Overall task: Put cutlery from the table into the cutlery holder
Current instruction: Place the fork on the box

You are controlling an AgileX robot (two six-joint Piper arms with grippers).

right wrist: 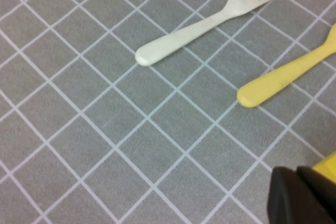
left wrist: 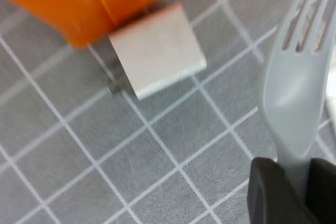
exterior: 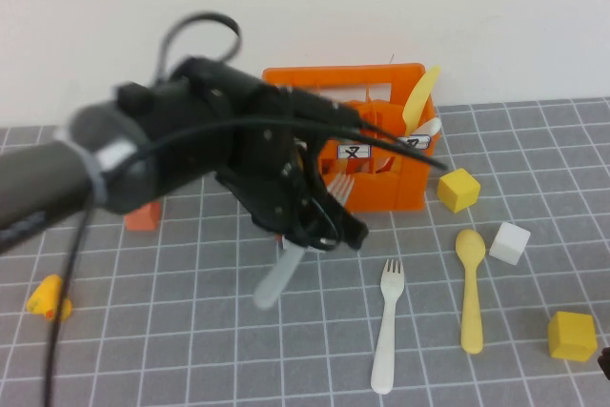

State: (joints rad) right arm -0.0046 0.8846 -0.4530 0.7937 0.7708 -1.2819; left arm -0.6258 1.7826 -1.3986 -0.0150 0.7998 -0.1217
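Observation:
My left gripper [exterior: 319, 226] hangs above the table in front of the orange cutlery holder [exterior: 376, 188], shut on the grey fork [exterior: 286, 269]. The fork's tines point toward the holder and its handle slants down toward me. In the left wrist view the grey fork [left wrist: 296, 87] sits between the dark fingers [left wrist: 270, 192], with the holder's corner [left wrist: 89, 3] beyond. The white fork [exterior: 388, 326] and yellow spoon [exterior: 470, 297] lie on the tiled table [exterior: 191, 350], right of the gripper. My right gripper [right wrist: 296, 182] is shut and empty, high over the tiles near the white fork [right wrist: 199, 27] and the spoon's handle [right wrist: 283, 80].
A yellow piece [exterior: 420, 97] and a white piece [exterior: 426, 129] stand in the holder. Two yellow cubes [exterior: 458, 190] [exterior: 572, 335] and a white cube [exterior: 509, 242] lie on the right. A small orange cube [exterior: 143, 216] and a yellow object [exterior: 48, 297] lie on the left.

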